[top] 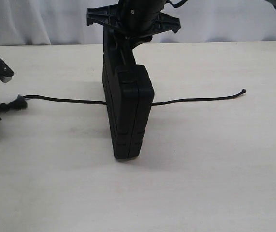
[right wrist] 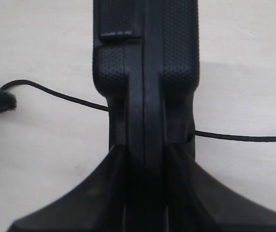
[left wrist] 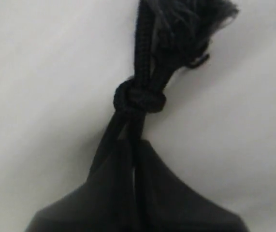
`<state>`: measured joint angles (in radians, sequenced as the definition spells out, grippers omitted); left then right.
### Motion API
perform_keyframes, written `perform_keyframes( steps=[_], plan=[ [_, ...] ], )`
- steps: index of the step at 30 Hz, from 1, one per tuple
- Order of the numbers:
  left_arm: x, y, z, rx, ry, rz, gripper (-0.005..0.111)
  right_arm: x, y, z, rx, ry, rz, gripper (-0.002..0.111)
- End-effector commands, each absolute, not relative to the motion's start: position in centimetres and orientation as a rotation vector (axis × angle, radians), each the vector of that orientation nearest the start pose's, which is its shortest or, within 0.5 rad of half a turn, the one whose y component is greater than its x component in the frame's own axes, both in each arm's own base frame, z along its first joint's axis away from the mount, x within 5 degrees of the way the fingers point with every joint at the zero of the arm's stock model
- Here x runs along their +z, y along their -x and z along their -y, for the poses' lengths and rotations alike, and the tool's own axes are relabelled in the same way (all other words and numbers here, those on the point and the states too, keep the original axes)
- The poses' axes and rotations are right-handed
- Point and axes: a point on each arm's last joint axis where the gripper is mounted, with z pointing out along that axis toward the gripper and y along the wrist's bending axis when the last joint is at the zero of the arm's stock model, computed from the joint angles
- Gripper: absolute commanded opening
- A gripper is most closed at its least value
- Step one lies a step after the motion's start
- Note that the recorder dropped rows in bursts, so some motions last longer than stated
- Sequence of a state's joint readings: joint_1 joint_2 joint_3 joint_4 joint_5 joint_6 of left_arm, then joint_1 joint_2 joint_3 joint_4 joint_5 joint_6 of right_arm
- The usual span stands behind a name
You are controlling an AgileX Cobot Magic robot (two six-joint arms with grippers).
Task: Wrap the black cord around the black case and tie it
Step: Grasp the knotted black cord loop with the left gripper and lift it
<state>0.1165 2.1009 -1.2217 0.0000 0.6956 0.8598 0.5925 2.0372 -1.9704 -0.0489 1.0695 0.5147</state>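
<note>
The black case (top: 128, 116) stands on its narrow edge in the middle of the table, gripped from above by my right gripper (top: 120, 58). In the right wrist view that gripper (right wrist: 145, 150) is shut on the case (right wrist: 145, 72), one finger on each flat side. The black cord (top: 196, 99) lies straight across the table and passes under the case. Its knotted end (top: 18, 103) is at the far left, where my left gripper (top: 2, 106) holds it. In the left wrist view the left gripper (left wrist: 137, 145) is shut on the cord just below the knot (left wrist: 140, 99), with the frayed tip (left wrist: 196, 19) beyond it.
The light tabletop (top: 200, 169) stretches wide in front of the case and to its right. The cord's free end (top: 243, 91) lies at the right. A white curtain (top: 41, 19) hangs behind the table's far edge.
</note>
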Motion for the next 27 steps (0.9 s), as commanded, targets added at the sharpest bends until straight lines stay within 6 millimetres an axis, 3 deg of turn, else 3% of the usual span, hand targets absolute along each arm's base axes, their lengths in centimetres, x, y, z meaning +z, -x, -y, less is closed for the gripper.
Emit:
perform_keyframes(
  steps=[1,4,7,9,12,17,21,24,27],
  plan=[
    [7.7,-34.0,-0.8,-0.693,-0.729,-3.142,0.000,29.9,-38.0,-25.4,0.297,0.130,-2.694,0.004],
    [8.5,-34.1,0.7,-0.980,-0.483,-3.114,0.006,29.9,-38.0,-25.4,0.297,0.130,-2.694,0.004],
    [9.6,-34.2,2.1,-1.270,-0.322,-3.030,0.024,29.9,-38.0,-25.4,0.297,0.130,-2.694,0.004],
    [10.0,-34.7,2.6,-1.341,-0.274,-2.950,0.036,29.9,-38.0,-25.4,0.297,0.130,-2.694,0.004],
    [10.7,-35.0,2.8,-1.356,-0.335,-2.866,0.049,29.9,-38.0,-25.4,0.297,0.130,-2.694,0.004],
    [12.6,-34.5,2.1,-1.198,-0.540,-2.882,0.050,29.9,-38.0,-25.4,0.297,0.130,-2.694,0.004],
    [15.1,-34.7,1.0,-0.901,-0.686,-2.879,0.050,29.9,-38.0,-25.4,0.297,0.130,-2.694,0.004],
    [17.6,-34.4,0.9,-0.749,-1.023,-2.684,0.050,29.9,-38.0,-25.4,0.297,0.130,-2.694,0.004],
    [19.1,-33.5,1.8,-0.600,-1.536,-2.413,0.050,29.9,-38.0,-25.4,0.297,0.130,-2.694,0.004]
  ],
)
